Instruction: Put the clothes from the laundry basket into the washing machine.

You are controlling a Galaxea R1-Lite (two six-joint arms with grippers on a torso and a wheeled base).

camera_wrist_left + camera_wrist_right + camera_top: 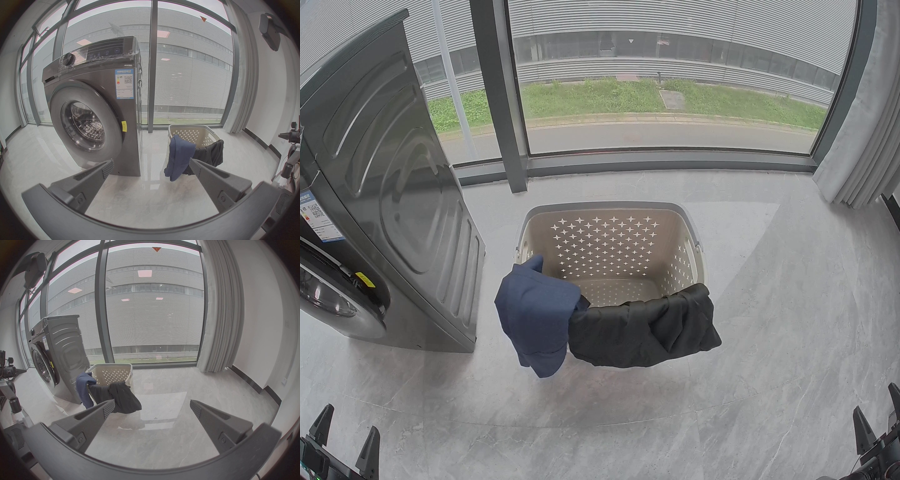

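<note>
A beige laundry basket [625, 250] stands on the floor in front of me. A blue garment [537, 315] hangs over its near left corner, and a black garment [644, 331] is draped over its near rim. The dark grey washing machine [394, 187] stands to the left of the basket; its round door [84, 125] looks shut in the left wrist view. My left gripper [345, 437] is low at the near left, open and holding nothing. Low at the near right is my right gripper [878, 415], also open and holding nothing. Both are well short of the basket [193, 136] [111, 374].
A floor-to-ceiling window [675, 75] with a dark frame runs behind the basket. A pale curtain [865, 137] hangs at the far right. Bare grey floor [650, 412] lies between me and the basket. A white wall [265, 333] bounds the room on the right.
</note>
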